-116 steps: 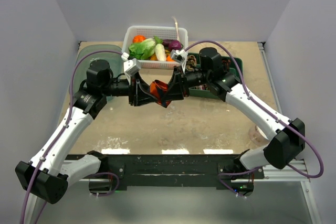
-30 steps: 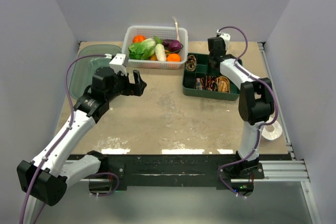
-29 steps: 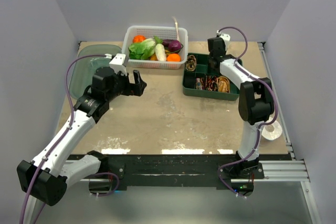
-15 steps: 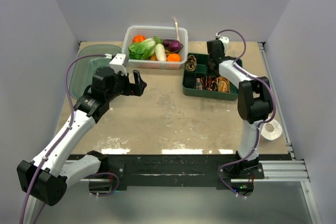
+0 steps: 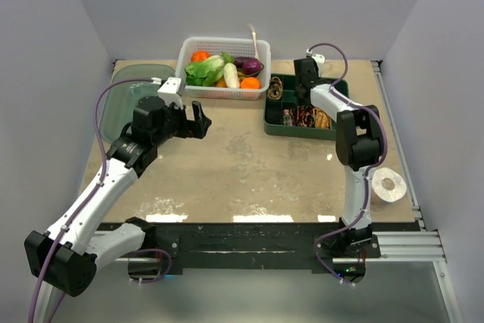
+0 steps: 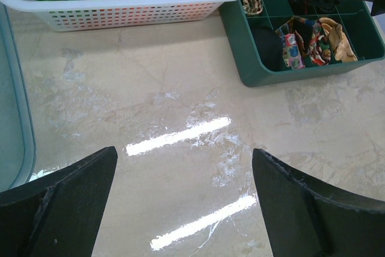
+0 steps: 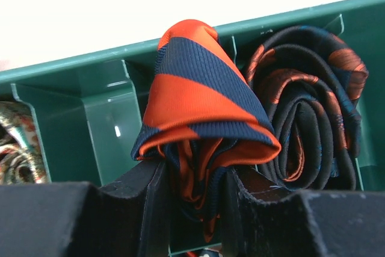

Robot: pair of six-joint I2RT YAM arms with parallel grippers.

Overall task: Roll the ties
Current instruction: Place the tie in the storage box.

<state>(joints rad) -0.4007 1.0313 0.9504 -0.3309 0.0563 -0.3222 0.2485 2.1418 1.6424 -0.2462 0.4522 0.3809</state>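
In the right wrist view my right gripper (image 7: 192,191) is shut on a rolled tie (image 7: 204,112) with orange and navy stripes. It holds the roll upright at a compartment of the green tray (image 7: 102,124). A dark rolled tie (image 7: 313,106) with orange marks sits in the compartment to the right. From above, the right gripper (image 5: 302,85) hangs over the tray's back row (image 5: 299,132). My left gripper (image 5: 200,122) is open and empty above bare table, fingers (image 6: 66,200) wide apart. More coiled ties (image 6: 295,43) lie in the tray's front cells.
A white basket (image 5: 223,62) of vegetables stands at the back, just left of the tray. A clear green lid (image 5: 125,100) lies at the far left. A white tape roll (image 5: 389,184) sits near the right arm's base.
The right arm has folded inward, its elbow swinging toward the tray and uncovering the tape roll. Its gripper moved far to the right and down, over the tray, still holding the tie. The left arm has moved aside and down, and its gripper has opened.
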